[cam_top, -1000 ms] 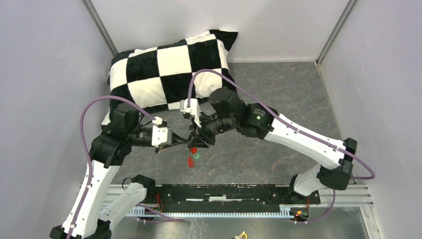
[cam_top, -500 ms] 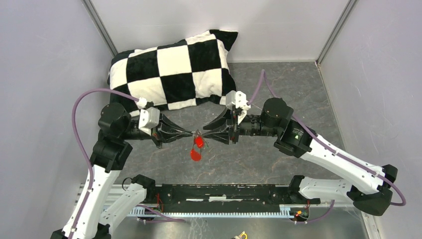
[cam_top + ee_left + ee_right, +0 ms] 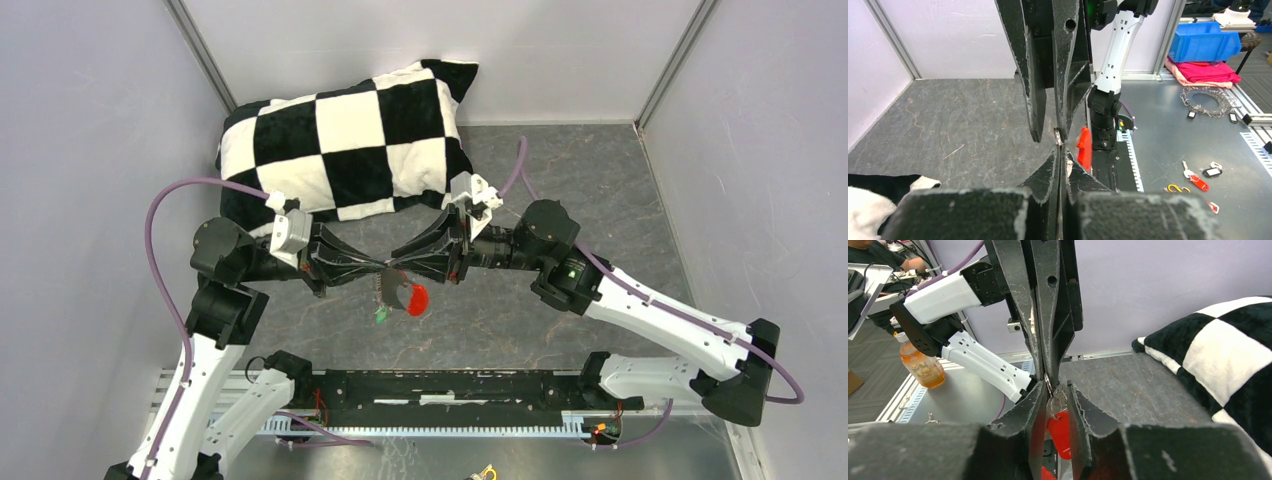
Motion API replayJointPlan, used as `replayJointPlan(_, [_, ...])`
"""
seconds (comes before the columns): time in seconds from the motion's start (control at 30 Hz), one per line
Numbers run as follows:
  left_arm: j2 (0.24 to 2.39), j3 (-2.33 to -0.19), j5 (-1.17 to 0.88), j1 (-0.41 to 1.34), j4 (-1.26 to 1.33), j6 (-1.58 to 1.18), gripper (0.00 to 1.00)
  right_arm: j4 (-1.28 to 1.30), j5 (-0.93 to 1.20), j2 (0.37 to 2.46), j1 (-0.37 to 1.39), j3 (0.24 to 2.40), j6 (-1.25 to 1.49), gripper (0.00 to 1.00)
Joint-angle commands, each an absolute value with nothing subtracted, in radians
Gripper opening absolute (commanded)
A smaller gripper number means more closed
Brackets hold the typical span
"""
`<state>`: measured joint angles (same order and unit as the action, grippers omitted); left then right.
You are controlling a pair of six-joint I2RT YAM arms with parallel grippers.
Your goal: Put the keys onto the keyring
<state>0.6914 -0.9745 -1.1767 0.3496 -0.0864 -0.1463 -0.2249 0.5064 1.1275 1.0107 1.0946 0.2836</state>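
Observation:
My two grippers meet tip to tip above the grey table. The left gripper (image 3: 382,272) (image 3: 1060,150) is shut on the thin silver ring of the keyring (image 3: 1048,384). The red-headed key (image 3: 1060,427) hangs from that ring, and its red head shows between the fingers of the right gripper (image 3: 396,272) (image 3: 1055,387). Those jaws stand a little apart, and floor shows through the gap in the left wrist view. From above, a red piece (image 3: 417,298) and the green-headed key (image 3: 381,315) dangle under the tips. An elongated red fob (image 3: 1084,147) shows beside my left fingers.
A black-and-white checked pillow (image 3: 345,135) lies at the back left. The arms' mounting rail (image 3: 450,385) runs along the near edge. Enclosure walls stand on three sides. Off the table are a blue bin (image 3: 1205,42), loose key tags (image 3: 1195,177) and an orange bottle (image 3: 923,365).
Both grippers stay tip to tip and have risen. The hanging bunch has swung: the red piece now sits to the right and the green key shows on the left.

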Motion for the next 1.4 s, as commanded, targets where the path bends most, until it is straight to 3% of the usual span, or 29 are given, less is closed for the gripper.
replayJointPlan(0.0, [0.681,-0.973,-1.155,0.354,-0.028,-0.194,0.02,-0.283,0.541,1.148,1.012,1.102,0.320,0.23])
replayJointPlan(0.13, [0.675,-0.967,-1.147,0.354,-0.042,-0.168,0.02,-0.274,0.562,1.160,1.011,1.113,0.325,0.00])
replayJointPlan(0.27, [0.690,-0.984,-1.123,0.354,-0.229,0.027,0.05,-0.166,0.539,1.167,1.011,1.161,0.263,0.00])
replayJointPlan(0.33, [0.704,-1.008,-1.049,0.354,-0.394,0.201,0.28,-0.027,0.494,1.187,1.011,1.239,0.194,0.00])
replayJointPlan(0.4, [0.718,-1.028,-0.994,0.354,-0.500,0.320,0.45,0.116,0.457,1.220,1.013,1.309,0.139,0.00])
replayJointPlan(0.5, [0.730,-1.043,-0.973,0.354,-0.570,0.435,0.54,0.295,0.433,1.286,1.020,1.414,0.074,0.00])
replayJointPlan(0.8, [0.753,-1.107,-1.001,0.354,-0.688,0.642,0.44,0.654,0.278,1.457,1.106,1.708,-0.080,0.00])
replayJointPlan(1.0, [0.762,-1.129,-1.023,0.354,-0.794,0.715,0.41,0.748,0.236,1.499,1.139,1.797,-0.116,0.00])
replayJointPlan(1.17, [0.760,-1.128,-1.033,0.354,-0.798,0.730,0.27,0.816,0.205,1.548,1.170,1.880,-0.134,0.00])
replayJointPlan(1.37, [0.766,-1.132,-1.087,0.354,-0.799,0.717,0.21,0.861,0.194,1.590,1.187,1.933,-0.145,0.00])
